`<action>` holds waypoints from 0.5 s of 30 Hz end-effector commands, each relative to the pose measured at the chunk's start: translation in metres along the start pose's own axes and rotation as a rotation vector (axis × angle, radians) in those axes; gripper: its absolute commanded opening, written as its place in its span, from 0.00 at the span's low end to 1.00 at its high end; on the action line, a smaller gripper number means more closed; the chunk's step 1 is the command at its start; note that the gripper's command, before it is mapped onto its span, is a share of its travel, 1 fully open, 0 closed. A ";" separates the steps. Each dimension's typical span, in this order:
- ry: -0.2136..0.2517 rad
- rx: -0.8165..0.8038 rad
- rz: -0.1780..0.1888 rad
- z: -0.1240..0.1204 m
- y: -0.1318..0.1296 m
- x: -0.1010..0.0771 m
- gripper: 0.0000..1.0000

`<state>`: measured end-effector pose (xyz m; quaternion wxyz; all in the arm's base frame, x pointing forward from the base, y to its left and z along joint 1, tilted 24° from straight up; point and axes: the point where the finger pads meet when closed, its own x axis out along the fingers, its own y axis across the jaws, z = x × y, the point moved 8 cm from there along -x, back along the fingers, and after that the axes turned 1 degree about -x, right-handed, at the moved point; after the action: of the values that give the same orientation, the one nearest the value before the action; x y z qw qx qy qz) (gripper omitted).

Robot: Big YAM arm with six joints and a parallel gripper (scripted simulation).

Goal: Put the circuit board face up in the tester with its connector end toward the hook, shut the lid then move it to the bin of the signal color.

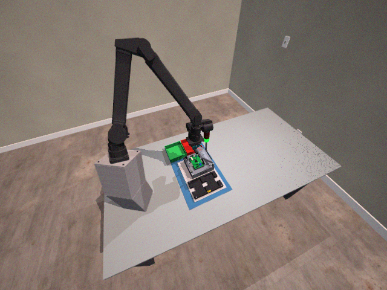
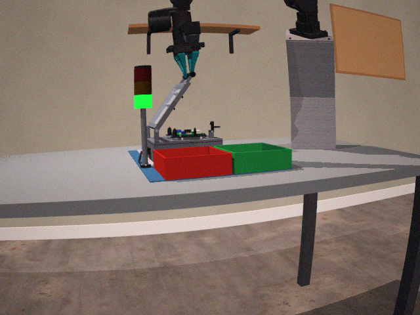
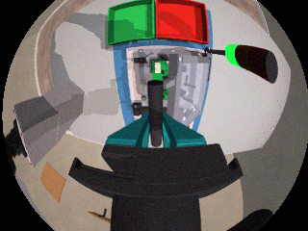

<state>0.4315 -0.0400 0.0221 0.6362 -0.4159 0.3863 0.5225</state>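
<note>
The green circuit board [image 1: 196, 162] lies in the grey tester [image 1: 200, 168]; it also shows in the side view [image 2: 189, 132] and the wrist view [image 3: 161, 71]. The tester's lid [image 2: 168, 102] stands raised at a steep slant. My gripper [image 2: 188, 72] is shut on the lid's black handle [image 3: 156, 111] at the lid's top edge, high above the board. The signal tower [image 2: 142, 87] beside the tester shows green. The latch hook [image 2: 212, 127] stands at the tester's edge away from the hinge.
The red bin [image 2: 191, 161] and the green bin [image 2: 257, 156] stand side by side next to the tester, both empty. The black tray [image 1: 205, 185] lies on the blue mat [image 1: 203, 183] beyond the tester. The arm's grey pedestal [image 1: 123, 179] stands at the table's corner.
</note>
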 end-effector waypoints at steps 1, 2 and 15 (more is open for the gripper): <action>0.012 -0.017 -0.177 -0.001 -0.059 -0.048 0.00; 0.012 -0.017 -0.177 -0.001 -0.059 -0.048 0.00; 0.011 -0.011 -0.162 -0.001 -0.058 -0.048 0.00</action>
<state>0.4317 -0.0400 0.0222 0.6358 -0.4155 0.3869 0.5230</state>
